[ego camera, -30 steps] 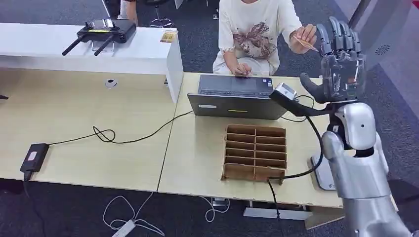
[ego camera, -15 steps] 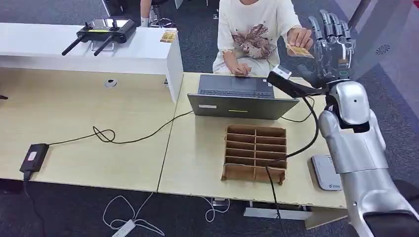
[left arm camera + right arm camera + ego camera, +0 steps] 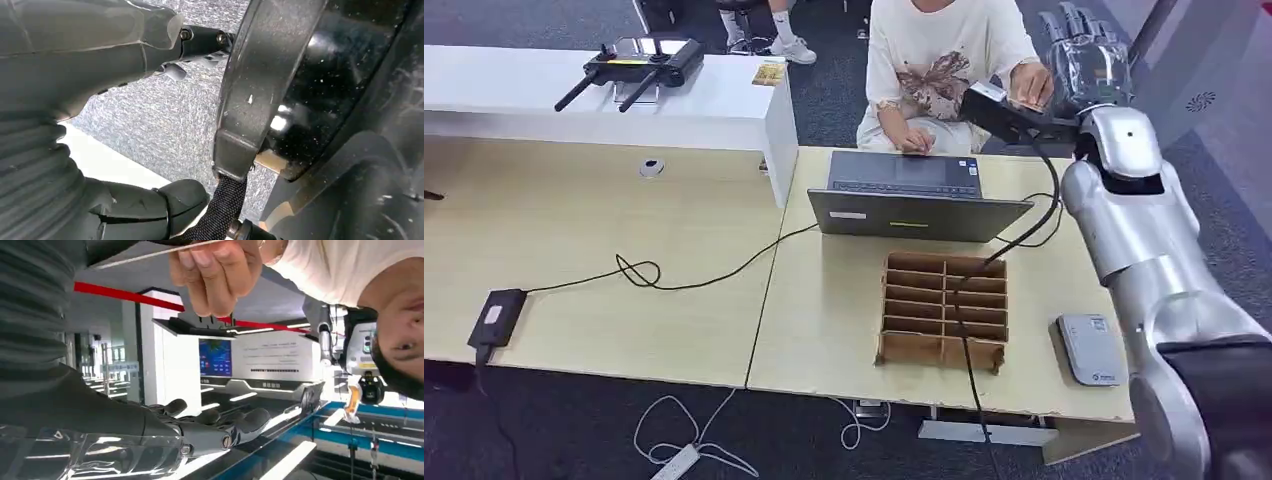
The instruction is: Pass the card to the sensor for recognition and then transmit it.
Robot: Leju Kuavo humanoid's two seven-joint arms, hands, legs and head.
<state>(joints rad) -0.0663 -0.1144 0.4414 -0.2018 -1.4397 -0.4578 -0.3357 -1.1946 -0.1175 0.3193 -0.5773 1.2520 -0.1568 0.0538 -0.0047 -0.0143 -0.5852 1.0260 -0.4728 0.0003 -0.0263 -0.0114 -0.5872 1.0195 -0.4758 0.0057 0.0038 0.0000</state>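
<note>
A person's hand (image 3: 1031, 85) holds the thin tan card (image 3: 150, 254) by one end, right beside my raised right hand (image 3: 1084, 55) above the table's far right corner. In the right wrist view the card is seen edge-on, close along my dark thumb (image 3: 112, 246). My other fingers (image 3: 220, 427) stay spread well away from it and do not grip it. The grey-white card sensor (image 3: 1091, 348) lies flat at the table's front right. My left hand (image 3: 75, 115) hangs beside my body with nothing in it.
A laptop (image 3: 914, 195) stands open in front of the seated person. A cardboard divider box (image 3: 942, 310) sits between it and the front edge, with a black cable (image 3: 1034, 225) trailing over it from my wrist. A remote controller (image 3: 629, 62) lies on the white counter (image 3: 604, 105).
My right arm has stretched farther toward the person, uncovering the sensor on the table. My raised hand has moved over to the card in the person's hand.
</note>
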